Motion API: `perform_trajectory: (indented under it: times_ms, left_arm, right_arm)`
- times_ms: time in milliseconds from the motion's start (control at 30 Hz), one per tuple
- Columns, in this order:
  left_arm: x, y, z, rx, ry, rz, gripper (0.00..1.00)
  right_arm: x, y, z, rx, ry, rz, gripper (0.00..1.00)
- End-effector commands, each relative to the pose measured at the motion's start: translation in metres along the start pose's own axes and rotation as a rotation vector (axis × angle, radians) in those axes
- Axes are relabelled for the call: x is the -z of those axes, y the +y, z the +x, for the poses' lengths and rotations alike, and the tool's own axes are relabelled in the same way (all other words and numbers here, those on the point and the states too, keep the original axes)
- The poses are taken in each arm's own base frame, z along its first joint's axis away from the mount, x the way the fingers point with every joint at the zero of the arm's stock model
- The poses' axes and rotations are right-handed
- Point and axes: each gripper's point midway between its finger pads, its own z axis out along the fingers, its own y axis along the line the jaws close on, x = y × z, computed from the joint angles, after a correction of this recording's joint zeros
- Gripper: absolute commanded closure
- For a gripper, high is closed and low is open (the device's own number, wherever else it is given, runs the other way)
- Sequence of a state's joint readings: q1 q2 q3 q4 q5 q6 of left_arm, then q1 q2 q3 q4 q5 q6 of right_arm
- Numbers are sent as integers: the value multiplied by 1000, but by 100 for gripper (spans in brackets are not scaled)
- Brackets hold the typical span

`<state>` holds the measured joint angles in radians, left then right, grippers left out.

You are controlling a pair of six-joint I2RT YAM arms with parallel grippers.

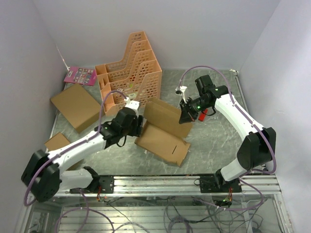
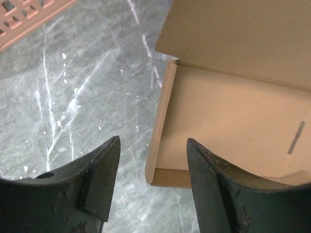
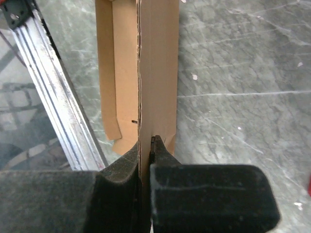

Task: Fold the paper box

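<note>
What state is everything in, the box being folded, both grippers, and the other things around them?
Paper box: half folded, one panel raised, base lying flat.
Left gripper: open, empty, beside the box's side wall.
Right gripper: shut on the raised panel.
Rack: upright.
Large box: closed, lying flat.
Small box: partly hidden from view.
Card: lying flat.
</note>
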<state>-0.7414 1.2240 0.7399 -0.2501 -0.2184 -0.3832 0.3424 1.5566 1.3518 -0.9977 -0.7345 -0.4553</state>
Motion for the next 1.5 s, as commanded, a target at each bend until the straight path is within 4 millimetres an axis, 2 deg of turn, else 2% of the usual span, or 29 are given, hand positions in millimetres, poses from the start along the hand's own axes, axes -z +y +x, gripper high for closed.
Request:
perform_trajectory:
  times_ms: [0,67,167,200,267,433,633,667,767,933,1033,1233,1300,1467]
  left_arm:
    - [32,-22,-41,66,-162,191,32]
    - [51,-25,-61,53,-278,243,27]
    - [82,-21,-91,26,-463,272,4]
    - [94,-22,-99,7,-522,293,2]
    - [109,-29,-112,-20,-598,364,7]
    - [114,-48,-127,-73,-576,502,7]
    - [108,-52,-134,-122,-564,564,7]
    - [106,-55,-134,-139,-562,585,1]
    - [98,-64,-132,-183,-522,638,14]
    - [89,-75,-127,-234,-494,707,46]
    - [91,-78,-124,-262,-511,738,57]
    - [99,-84,-124,-319,-551,782,87]
    - [100,-86,-123,-340,-553,797,92]
    - [99,-81,-123,-337,-581,761,93]
  right_arm:
    - [12,-9,-6,119,18,64,100]
    - [16,-11,-7,164,35,69,100]
    - [22,-11,-13,266,46,56,100]
    - [24,-10,-16,303,45,49,100]
    - [29,-9,-24,371,38,47,100]
    - [37,2,-36,506,53,6,100]
    - [36,17,-38,553,90,-21,100]
    - [35,20,-38,558,93,-28,100]
    - [34,27,-40,572,98,-45,100]
    - [36,32,-41,592,101,-64,100]
    - [39,33,-42,613,95,-61,100]
    - [40,33,-42,636,93,-61,100]
    - [40,34,-42,639,90,-62,100]
    - [44,31,-52,603,62,-20,100]
